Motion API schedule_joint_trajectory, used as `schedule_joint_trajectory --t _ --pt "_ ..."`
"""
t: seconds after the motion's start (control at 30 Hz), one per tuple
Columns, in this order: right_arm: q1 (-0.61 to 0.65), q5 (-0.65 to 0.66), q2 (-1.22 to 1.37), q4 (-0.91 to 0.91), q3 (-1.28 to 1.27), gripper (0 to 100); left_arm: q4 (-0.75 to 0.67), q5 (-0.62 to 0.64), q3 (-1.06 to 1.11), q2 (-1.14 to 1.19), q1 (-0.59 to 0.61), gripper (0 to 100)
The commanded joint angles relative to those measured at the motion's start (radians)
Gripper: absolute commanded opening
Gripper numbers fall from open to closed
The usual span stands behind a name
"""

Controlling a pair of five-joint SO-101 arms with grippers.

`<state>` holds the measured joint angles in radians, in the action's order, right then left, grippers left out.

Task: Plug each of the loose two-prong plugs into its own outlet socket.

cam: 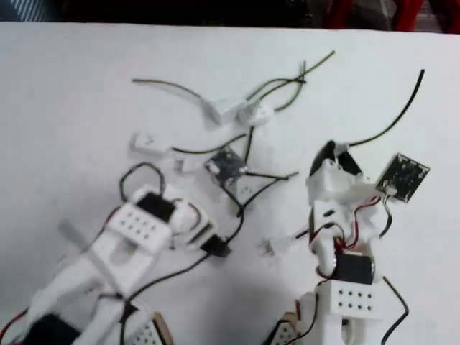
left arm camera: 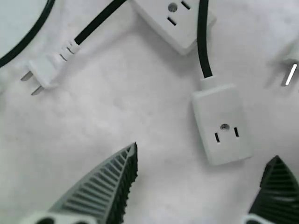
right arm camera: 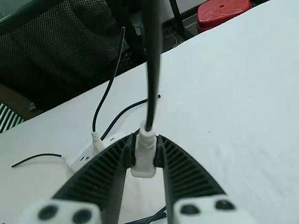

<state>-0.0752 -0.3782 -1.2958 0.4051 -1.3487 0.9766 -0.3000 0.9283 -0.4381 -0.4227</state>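
**Right claw** (right arm camera: 145,142): clamped on the held plug (right arm camera: 142,161), one ribbed finger on each flat side. The plug's long axis runs along the fingers. Its cord end points away from the wrist, and the black cord (right arm camera: 150,70) rises straight out of it. The body is white and slim. Its prongs are hidden. In the high view this cord (cam: 402,108) arcs up off the surface (cam: 72,86), away from the arm.

**Left claw** (left arm camera: 204,154): fingers wide apart and holding nothing, above the white surface.
- The near socket (left arm camera: 222,123) lies flat and face up between the fingertips, closer to one of them. It is a white oblong block with two slots and a round hole. Its black lead leaves one short end, in line with the long axis.
- The far socket (left arm camera: 175,18) looks the same and is also face up. The frame edge cuts it off.
- The loose plug (left arm camera: 44,70) lies flat, well apart from both sockets. It is white with two bare prongs, which point away from the sockets. Its lead trails back toward the far socket.
- A single bright prong (left arm camera: 289,74) shows at the frame edge, with its body cut off.

**High view:** white pieces and dark leads lie tangled at mid-surface, too blurred to tell plugs from sockets.
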Motion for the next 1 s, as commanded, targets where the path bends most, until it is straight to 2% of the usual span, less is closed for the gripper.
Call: schedule_joint_trajectory --t 0.0,0.07,0.2,0.3,0.53,0.63,0.77,0.97 --pt "0.012 0.002 -0.028 -0.018 0.000 1.7 -0.021 0.006 -0.124 0.174 0.039 38" --pt "0.030 0.002 -0.028 -0.021 -0.006 1.7 -0.020 -0.011 -0.189 0.259 0.105 34" --pt "0.045 0.002 -0.028 -0.021 -0.008 1.7 -0.021 -0.123 -0.318 0.418 0.242 30" --pt "0.045 0.002 -0.028 -0.022 -0.008 1.7 -0.014 -0.141 -0.394 0.512 0.317 28" --pt "0.045 0.002 -0.028 -0.022 -0.008 1.7 0.130 -0.143 -0.526 0.495 0.403 29" --pt "0.045 0.002 -0.028 -0.022 -0.008 1.7 0.233 -0.143 -0.545 0.410 0.378 29" --pt "0.038 0.002 -0.028 -0.022 -0.008 1.7 0.322 -0.143 -0.512 0.272 0.275 29" --pt "0.018 0.002 -0.028 -0.022 -0.006 1.7 0.290 -0.121 -0.319 0.101 0.038 29"
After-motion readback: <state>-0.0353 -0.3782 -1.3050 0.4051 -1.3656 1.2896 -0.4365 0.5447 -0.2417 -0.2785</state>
